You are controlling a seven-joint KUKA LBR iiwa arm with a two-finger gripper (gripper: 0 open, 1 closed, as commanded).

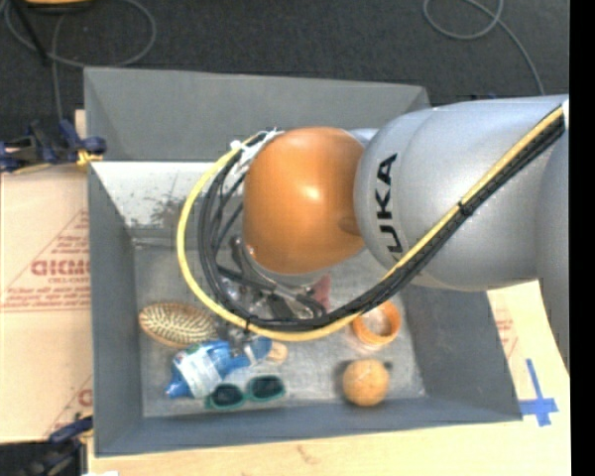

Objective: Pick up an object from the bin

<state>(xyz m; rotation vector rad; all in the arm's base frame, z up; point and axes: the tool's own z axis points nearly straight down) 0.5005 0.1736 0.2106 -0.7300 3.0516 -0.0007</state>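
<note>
Orange wrist cover (297, 201) uppermost, masking the gripper (256, 310), open or closed cannot be told; it hangs low in the bin (114, 286), front-left, above the blue-and-white packet (203, 368) beside the wooden hairbrush (176, 322): judged reach step, next needs a confirmed hold, then a lift.

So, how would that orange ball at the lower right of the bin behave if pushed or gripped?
The orange ball looks round and lies free on the bin's flat floor, so a push would probably roll it. Its curved sides may slip out of a pinch unless gripped across the middle.
</note>
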